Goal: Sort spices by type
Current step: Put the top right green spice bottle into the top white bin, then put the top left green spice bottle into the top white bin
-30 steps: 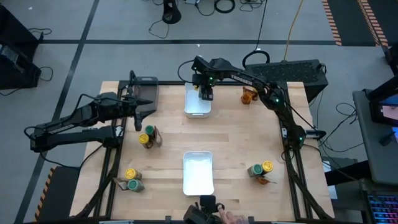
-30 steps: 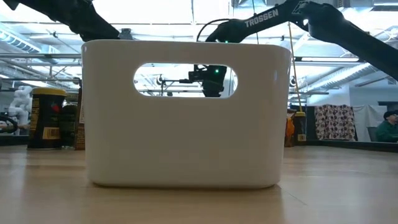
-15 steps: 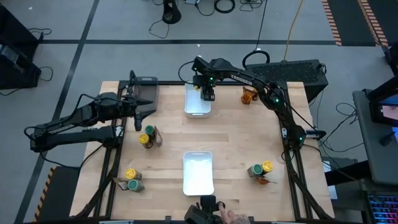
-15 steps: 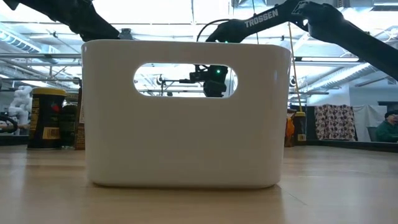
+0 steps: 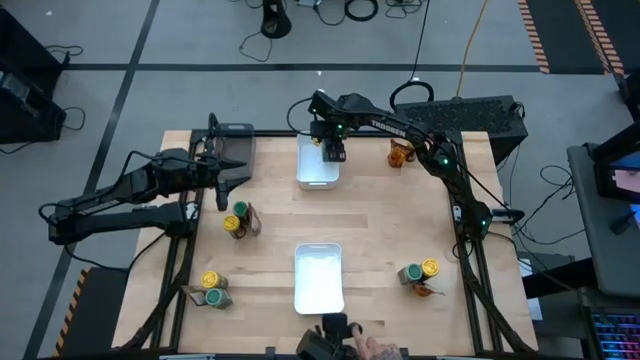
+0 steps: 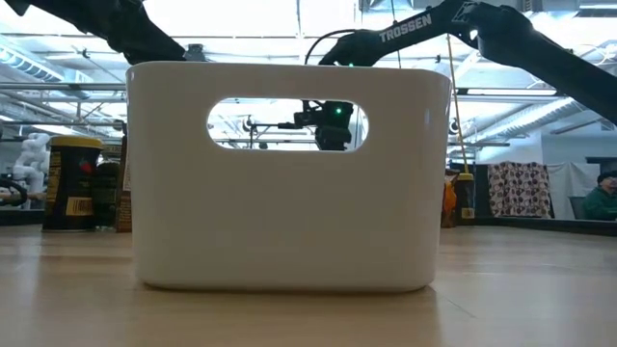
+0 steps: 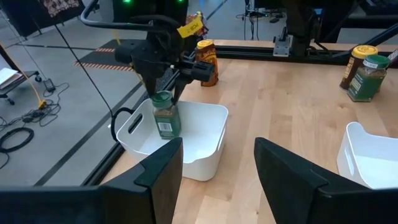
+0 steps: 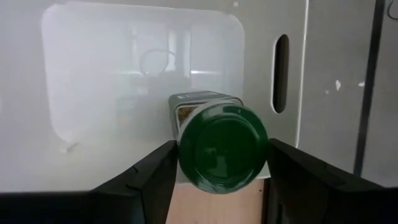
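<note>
Green-lidded and upright, one spice jar [image 7: 165, 115] hangs over the far white bin [image 5: 319, 163] at the back of the wooden table [image 5: 380, 220], its lid between the fingers of the right gripper [image 5: 334, 152]. From the right wrist the round green lid fills the gap between the two dark fingers [image 8: 143, 180], with the bin's white floor beneath; whether those fingers are pressing the lid or have just let go of it cannot be told. The left gripper [image 5: 228, 170] waits at the table's left edge beside a dark tray [image 5: 236, 134], its fingers spread with nothing between them. Near it stand a green-lidded and a yellow-lidded jar [image 5: 237, 216] with a brown packet just beside them. A second group of jars [image 5: 212, 289] sits at the near left corner, a third [image 5: 420, 272] at the near right, and orange-brown packets [image 5: 401, 154] lie near the far right, close to the far bin. A second white bin [image 5: 318, 277] sits at the near middle of the table and fills most of the low view, where a yellow-lidded jar [image 6: 72, 181] shows at its left.
</note>
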Available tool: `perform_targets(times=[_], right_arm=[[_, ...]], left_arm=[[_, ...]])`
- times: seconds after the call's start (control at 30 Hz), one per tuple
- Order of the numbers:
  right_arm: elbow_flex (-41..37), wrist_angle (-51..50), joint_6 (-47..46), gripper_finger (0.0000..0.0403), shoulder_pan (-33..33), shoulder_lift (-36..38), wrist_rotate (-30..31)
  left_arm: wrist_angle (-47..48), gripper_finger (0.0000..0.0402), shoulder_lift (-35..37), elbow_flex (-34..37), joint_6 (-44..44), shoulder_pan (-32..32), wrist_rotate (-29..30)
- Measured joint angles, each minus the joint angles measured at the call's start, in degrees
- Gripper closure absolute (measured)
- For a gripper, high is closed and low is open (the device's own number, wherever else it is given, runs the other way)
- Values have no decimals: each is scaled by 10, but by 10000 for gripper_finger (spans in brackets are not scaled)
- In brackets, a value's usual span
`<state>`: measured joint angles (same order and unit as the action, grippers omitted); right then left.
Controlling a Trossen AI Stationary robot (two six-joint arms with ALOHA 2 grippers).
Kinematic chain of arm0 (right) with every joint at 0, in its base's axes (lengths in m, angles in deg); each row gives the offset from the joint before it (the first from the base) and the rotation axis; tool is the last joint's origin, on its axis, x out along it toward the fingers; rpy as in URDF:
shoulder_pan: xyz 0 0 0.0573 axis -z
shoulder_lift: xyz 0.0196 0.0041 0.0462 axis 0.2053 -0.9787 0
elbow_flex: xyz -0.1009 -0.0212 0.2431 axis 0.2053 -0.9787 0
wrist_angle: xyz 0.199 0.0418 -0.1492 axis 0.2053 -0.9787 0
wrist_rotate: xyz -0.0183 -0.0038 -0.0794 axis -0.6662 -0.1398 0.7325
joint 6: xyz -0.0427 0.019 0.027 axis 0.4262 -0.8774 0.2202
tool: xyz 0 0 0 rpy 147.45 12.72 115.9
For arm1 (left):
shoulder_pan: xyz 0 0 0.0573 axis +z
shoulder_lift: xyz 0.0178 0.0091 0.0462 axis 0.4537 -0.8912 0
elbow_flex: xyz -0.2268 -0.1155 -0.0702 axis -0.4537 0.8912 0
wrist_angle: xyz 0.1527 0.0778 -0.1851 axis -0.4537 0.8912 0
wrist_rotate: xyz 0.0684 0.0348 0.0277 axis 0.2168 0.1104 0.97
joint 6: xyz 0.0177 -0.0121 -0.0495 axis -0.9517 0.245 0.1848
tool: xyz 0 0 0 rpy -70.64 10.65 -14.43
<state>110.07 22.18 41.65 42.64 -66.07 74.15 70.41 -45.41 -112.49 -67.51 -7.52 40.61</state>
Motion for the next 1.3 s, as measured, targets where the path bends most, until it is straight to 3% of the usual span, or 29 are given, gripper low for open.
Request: perform_targets(times=[0.47,0.9,1.3], right_arm=[[0,-4,-2,174,-4,3,20],[0,-18,-6,174,-23,66,44],[0,-9,-16,174,-104,83,42]], left_arm=[[0,199,0,0,1,0,0],[-3,199,0,0,14,0,0],[-2,199,0,0,56,0,0]])
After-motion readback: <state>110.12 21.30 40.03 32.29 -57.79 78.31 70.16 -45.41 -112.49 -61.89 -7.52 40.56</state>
